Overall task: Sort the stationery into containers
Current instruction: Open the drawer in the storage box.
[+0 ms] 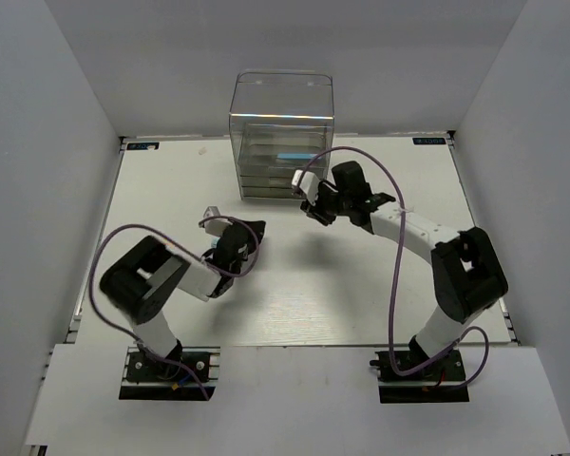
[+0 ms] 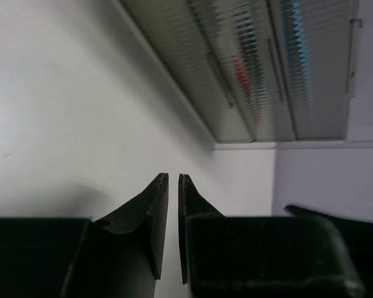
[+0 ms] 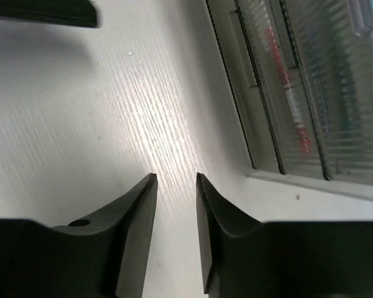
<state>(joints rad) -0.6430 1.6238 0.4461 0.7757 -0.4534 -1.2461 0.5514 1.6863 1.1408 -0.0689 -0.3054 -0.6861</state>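
Just beyond the parted, empty right gripper stands the drawer box; left gripper nearly closed.

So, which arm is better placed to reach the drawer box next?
Right, probably: the right gripper is open and empty just in front of the drawer box; the left gripper, nearly shut, is farther back over the table.

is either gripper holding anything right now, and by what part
Nothing is held. The left gripper is nearly shut on empty air, and the right gripper stands open, with only the white wood-grain table showing in its gap.
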